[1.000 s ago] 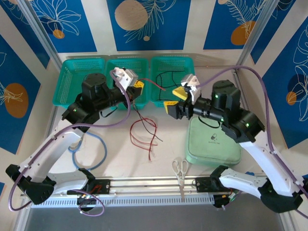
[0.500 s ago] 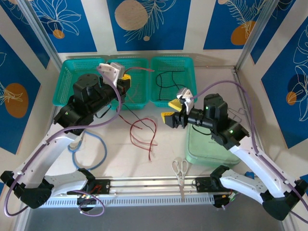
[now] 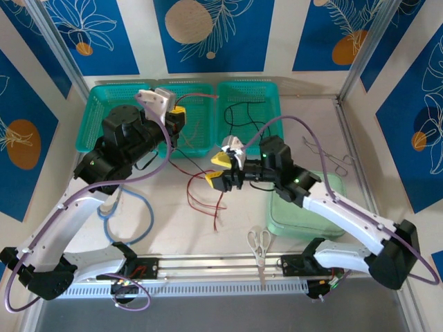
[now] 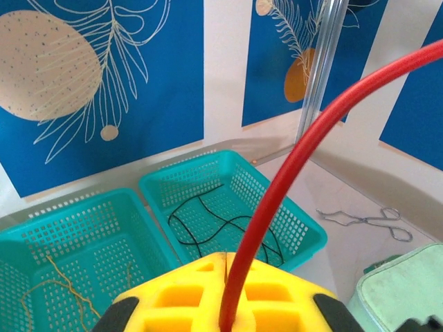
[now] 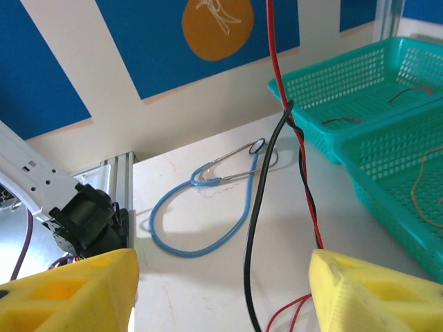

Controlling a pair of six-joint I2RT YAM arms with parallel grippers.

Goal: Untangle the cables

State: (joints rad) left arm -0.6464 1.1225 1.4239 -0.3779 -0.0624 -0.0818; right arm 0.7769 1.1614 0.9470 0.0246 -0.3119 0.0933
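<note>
Swung leftward, spread right tool (image 3: 217, 170) straddles red-and-black cables (image 5: 289, 116) before stethoscope (image 5: 257, 145); left tool (image 3: 176, 115) pinches red cable (image 4: 304, 145).

- Three teal baskets in a row: left (image 3: 93, 117), middle (image 3: 187, 84), right (image 3: 249, 84).
- Two yellow-fingered grippers: the left gripper (image 4: 225, 294) and the right gripper (image 5: 221, 290).
- At least four thin cables: one black cable (image 4: 208, 225) in the right basket, one yellow-tan cable (image 4: 59, 280) in the middle basket, and one red cable (image 4: 304, 149) with a second black cable (image 5: 254, 207) twisted round it. I cannot count the red loops on the table.
- One blue stethoscope (image 3: 149, 213).
- One pair of scissors (image 3: 259, 242).
- One pale green pouch (image 3: 291, 218).
- One pair of metal forceps (image 3: 329, 158).
</note>
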